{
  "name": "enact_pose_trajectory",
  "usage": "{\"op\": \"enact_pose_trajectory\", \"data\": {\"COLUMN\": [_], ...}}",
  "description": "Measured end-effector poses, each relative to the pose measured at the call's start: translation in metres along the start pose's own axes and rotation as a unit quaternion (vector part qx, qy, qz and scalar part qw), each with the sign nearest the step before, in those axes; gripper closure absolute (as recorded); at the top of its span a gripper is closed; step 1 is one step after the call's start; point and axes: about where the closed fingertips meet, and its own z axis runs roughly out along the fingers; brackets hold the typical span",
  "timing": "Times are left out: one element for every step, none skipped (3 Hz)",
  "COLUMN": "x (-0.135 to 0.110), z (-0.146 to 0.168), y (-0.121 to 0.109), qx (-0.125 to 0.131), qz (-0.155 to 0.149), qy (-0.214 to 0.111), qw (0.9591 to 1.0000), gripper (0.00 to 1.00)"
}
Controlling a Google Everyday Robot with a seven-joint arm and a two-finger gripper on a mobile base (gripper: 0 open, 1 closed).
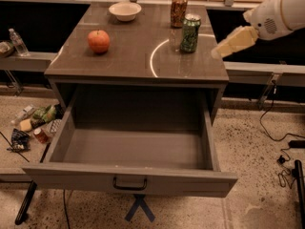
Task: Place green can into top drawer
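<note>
The green can (190, 33) stands upright on the cabinet top (133, 56), at its back right. The top drawer (128, 175) is pulled wide open below, and its inside is bare. Its flat front panel carries a small dark bar handle (129, 183). My gripper (220, 50) comes in from the right on a white arm (276, 14). It hangs just right of the green can, at about the can's height, apart from it.
A brown-red speckled can (178, 10) stands just behind the green can. A white bowl (125, 10) and a red apple (98, 41) are on the top too. Litter (33, 125) lies on the floor at left, cables (281, 142) at right.
</note>
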Motion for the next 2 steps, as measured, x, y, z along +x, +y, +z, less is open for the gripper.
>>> {"op": "enact_pose_trajectory", "data": {"x": [-0.0194, -0.0228], "z": [0.0291, 0.0297], "y": [-0.0492, -0.0511], "qx": [0.054, 0.057], "qz": [0.058, 0.084], "qy": [-0.042, -0.049], "qw": [0.9960, 0.9936], "gripper": [0.00, 0.00]}}
